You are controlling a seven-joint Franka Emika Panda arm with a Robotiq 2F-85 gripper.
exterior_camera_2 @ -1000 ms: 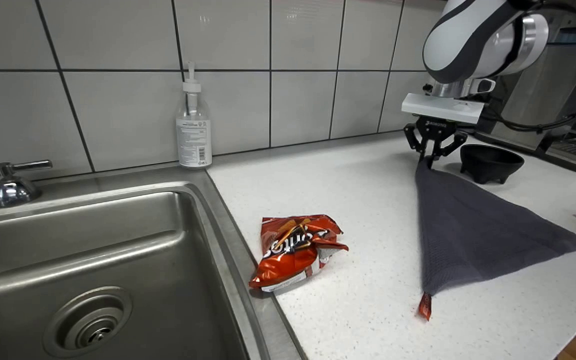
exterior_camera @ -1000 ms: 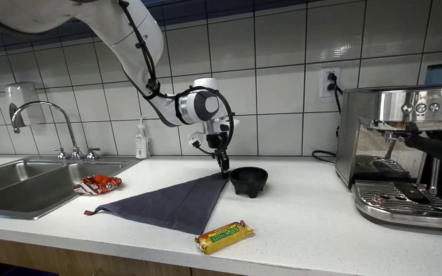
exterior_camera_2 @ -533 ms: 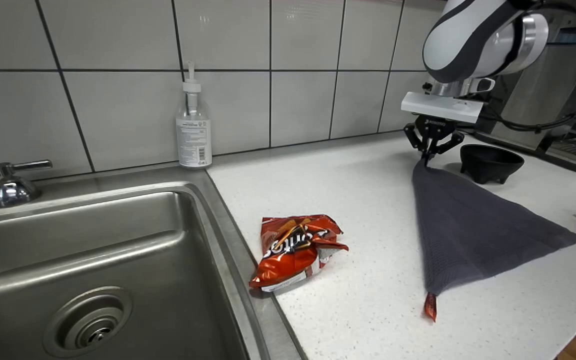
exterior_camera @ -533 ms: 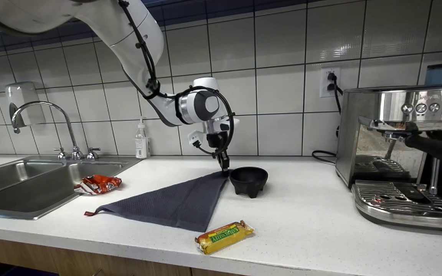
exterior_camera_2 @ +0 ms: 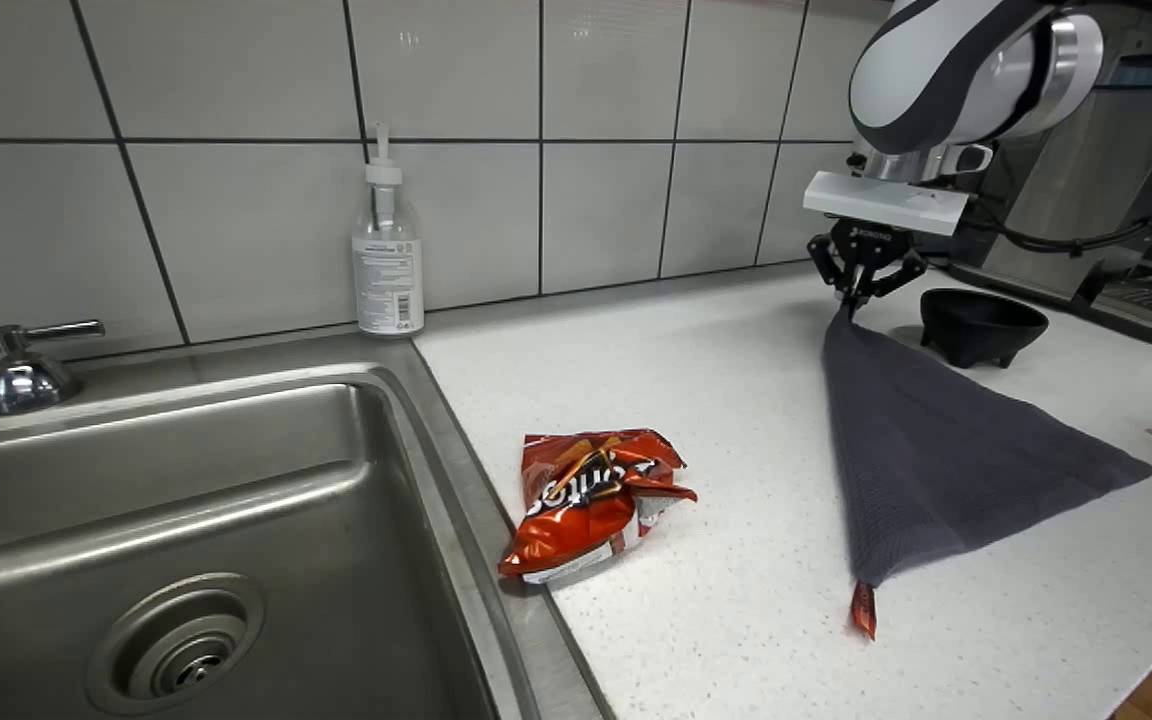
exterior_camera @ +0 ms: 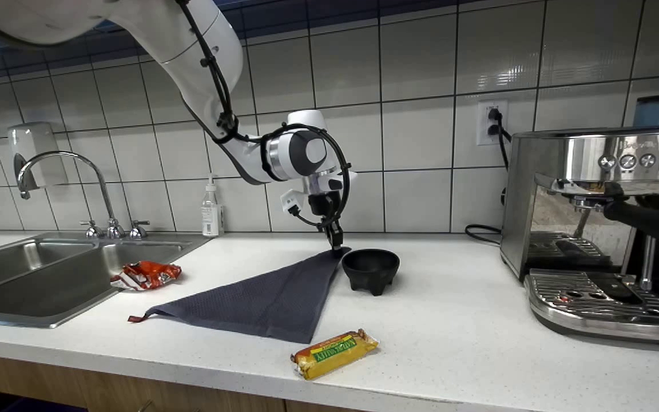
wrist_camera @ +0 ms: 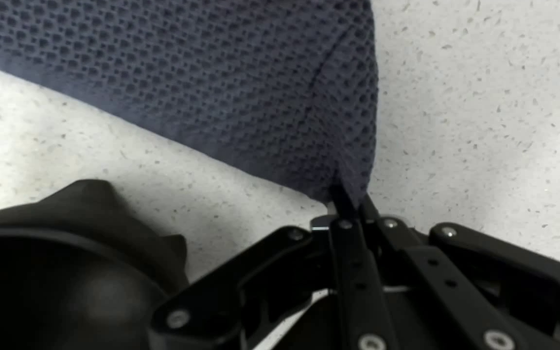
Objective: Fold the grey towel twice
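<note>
gripper has risen slightly — pinching a corner of the grey towel beside the black bowl.

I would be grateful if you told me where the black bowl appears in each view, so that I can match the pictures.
In an exterior view: black bowl, right of and below centre.
In an exterior view: black bowl, towards the right, slightly above mid-height.
Wrist view: black bowl, lower left corner, cut off.
Shared landmark in all three: the gripper, shut on the grey towel.
</note>
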